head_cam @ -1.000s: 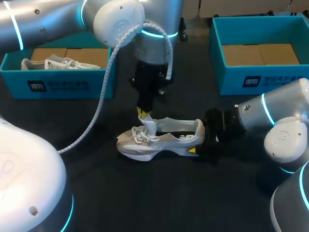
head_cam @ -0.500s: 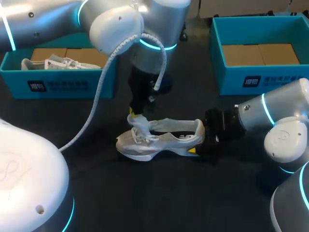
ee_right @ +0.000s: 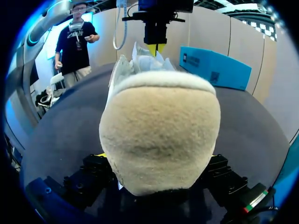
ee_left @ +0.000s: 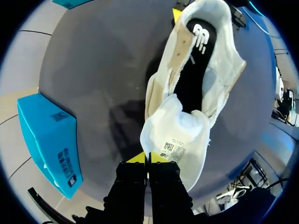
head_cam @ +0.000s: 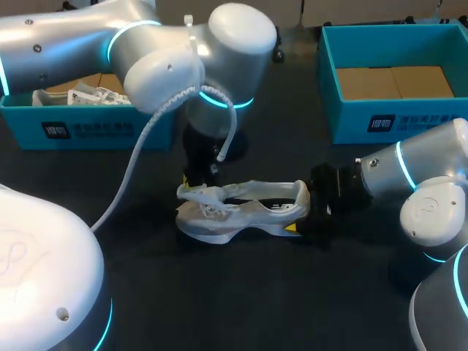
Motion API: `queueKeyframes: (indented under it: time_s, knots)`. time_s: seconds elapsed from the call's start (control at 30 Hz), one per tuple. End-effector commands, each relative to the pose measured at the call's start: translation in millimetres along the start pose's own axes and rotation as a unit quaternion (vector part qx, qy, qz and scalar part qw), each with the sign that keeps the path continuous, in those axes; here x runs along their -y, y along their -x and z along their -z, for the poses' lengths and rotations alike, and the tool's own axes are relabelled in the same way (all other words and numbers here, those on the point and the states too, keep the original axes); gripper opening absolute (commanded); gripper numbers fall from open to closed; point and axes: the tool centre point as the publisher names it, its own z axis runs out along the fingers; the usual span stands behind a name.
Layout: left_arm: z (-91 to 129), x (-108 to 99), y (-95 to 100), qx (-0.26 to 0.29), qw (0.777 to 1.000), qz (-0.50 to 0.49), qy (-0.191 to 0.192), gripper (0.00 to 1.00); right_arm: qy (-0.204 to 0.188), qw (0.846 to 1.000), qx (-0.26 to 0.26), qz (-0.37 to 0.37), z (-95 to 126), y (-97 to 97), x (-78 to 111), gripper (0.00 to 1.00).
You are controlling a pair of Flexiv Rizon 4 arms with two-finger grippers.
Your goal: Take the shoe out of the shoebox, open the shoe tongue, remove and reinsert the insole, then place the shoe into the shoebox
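Observation:
A white and beige shoe (head_cam: 241, 210) lies on its sole on the dark table, toe to the left. My left gripper (head_cam: 188, 183) is shut on the white tongue (ee_left: 176, 135), which is folded forward over the laces toward the toe. In the left wrist view the yellow tips (ee_left: 148, 157) pinch the tongue's edge, and the black insole (ee_left: 194, 60) shows inside the open shoe. My right gripper (head_cam: 300, 213) holds the heel (ee_right: 159, 130) from both sides, one yellow tip on each flank. The left gripper (ee_right: 158, 46) shows beyond the shoe in the right wrist view.
A teal shoebox (head_cam: 95, 130) at the back left holds another white shoe (head_cam: 77, 95). A second teal shoebox (head_cam: 380, 121) stands at the back right with only its brown cardboard floor showing. Dark table stretches in front of the shoe.
My left gripper has swung left and lower toward the toe, drawing the tongue from upright to folded forward. The right arm and the shoe have stayed put.

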Motion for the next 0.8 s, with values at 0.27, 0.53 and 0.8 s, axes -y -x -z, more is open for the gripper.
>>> queueKeyframes:
  time_s: [0.27,0.53,0.8]
  knots:
    - [-38,5,1.0,0.011,1.000,0.011,0.006,0.00,-0.001,1.000,0.001,0.000,-3,-0.9,0.5,0.00]
    - [-53,8,-0.4,0.028,0.999,0.027,0.008,0.31,-0.001,1.000,0.001,0.000,-3,-0.9,0.5,0.00]
    - [-40,3,-0.4,0.012,0.999,0.035,-0.006,1.00,-0.001,1.000,0.001,0.000,-3,-0.9,0.5,0.00]
